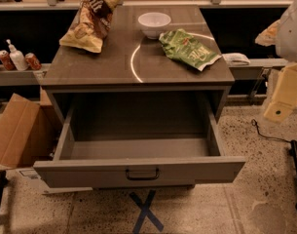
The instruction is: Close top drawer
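Observation:
The top drawer [138, 172] of the grey-taupe cabinet is pulled far out toward the camera. Its flat front carries a small dark handle [142, 174] at the centre, and the inside looks empty. The cabinet top [114, 65] overhangs the back of the drawer. The lower drawers are hidden behind the open drawer front. My gripper [279, 106] shows as a pale beige part of the arm at the right edge. It is to the right of the cabinet, about level with the drawer's right side, and clear of the drawer.
On the cabinet top lie a white bowl [154, 23], a green chip bag [188, 48] and a brown chip bag [89, 23]. A cardboard box [19, 130] stands left of the drawer. Blue tape forms an X [145, 211] on the floor in front.

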Robot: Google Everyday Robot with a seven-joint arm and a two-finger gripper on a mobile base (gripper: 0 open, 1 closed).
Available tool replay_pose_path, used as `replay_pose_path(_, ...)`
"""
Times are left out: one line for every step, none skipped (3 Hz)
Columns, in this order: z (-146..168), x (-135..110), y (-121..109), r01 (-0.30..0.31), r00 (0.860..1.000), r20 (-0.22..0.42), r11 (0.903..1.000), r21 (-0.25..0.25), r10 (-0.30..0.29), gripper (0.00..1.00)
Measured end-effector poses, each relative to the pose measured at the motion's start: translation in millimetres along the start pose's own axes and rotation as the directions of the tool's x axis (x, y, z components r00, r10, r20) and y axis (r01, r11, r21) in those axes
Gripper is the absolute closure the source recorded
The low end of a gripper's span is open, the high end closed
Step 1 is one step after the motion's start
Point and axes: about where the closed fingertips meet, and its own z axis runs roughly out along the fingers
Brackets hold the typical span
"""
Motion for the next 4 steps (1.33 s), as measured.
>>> replay_pose_path(0.1,0.0,0.1,0.000,1.000,0.000,1.0000,0.000,0.000,0.00)
replay_pose_path(32.5,1.3,16.2,-0.001,1.000,0.030,0.9996,-0.029,0.002,0.00)
replay_pose_path(97.1,0.2,57.1,0.019,0.985,0.171,0.9949,-0.099,-0.002,0.00)
replay_pose_path(124.7,-0.3,80.5,0.013,0.970,0.243,0.9923,-0.123,0.018,0.00)
